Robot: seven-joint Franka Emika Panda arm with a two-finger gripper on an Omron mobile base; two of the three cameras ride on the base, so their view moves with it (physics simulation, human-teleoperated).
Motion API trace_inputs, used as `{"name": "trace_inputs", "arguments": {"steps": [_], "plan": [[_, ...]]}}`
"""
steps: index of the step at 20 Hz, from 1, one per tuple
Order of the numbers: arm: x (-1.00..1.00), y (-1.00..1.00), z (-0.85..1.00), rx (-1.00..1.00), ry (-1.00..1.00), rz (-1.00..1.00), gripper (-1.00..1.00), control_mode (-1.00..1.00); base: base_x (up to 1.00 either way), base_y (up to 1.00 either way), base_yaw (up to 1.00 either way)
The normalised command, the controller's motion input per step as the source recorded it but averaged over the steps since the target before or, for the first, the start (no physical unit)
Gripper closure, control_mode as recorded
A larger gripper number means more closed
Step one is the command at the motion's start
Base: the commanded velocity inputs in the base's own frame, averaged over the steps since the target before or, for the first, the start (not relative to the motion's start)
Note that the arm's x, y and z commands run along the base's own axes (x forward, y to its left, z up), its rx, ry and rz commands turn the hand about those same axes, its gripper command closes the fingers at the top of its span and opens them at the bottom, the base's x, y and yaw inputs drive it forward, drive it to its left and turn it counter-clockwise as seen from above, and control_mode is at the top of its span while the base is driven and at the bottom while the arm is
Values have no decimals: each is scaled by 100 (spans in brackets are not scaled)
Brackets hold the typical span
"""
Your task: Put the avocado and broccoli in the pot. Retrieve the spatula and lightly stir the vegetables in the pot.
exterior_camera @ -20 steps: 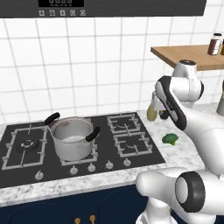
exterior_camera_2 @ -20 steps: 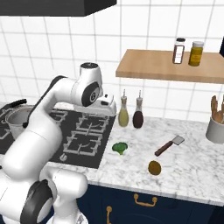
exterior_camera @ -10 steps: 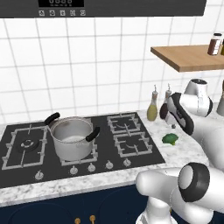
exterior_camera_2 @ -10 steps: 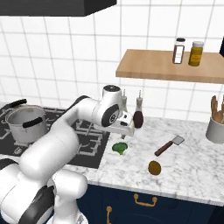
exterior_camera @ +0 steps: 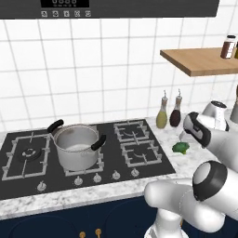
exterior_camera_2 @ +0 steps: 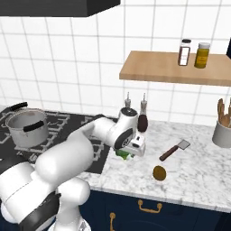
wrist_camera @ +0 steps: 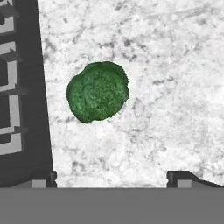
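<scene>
The broccoli, a bumpy dark green clump, lies on the marble counter just right of the cooktop's edge, also seen as broccoli and half hidden broccoli. My gripper hangs right above it, open, with nothing between the fingertips. In the base views the gripper points straight down at it. The steel pot with black handles stands on the cooktop, far to the left. The brown oval avocado and the spatula lie on the counter to the right of the broccoli.
Two bottles stand against the wall behind the broccoli. A wooden shelf with jars hangs above the counter. A utensil crock stands at the far right. The black cooktop borders the broccoli on its left.
The arm has swung right from over the cooktop and come down over the broccoli. The gripper stayed open throughout.
</scene>
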Motion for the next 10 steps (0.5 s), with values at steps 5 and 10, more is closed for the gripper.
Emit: {"name": "trace_inputs", "arguments": {"steps": [5,10], "plan": [[26,-1,-12,22,-2,-13,-100,-100,0,0,0],[31,0,-19,16,-1,-17,-100,-100,0,0,0]]}}
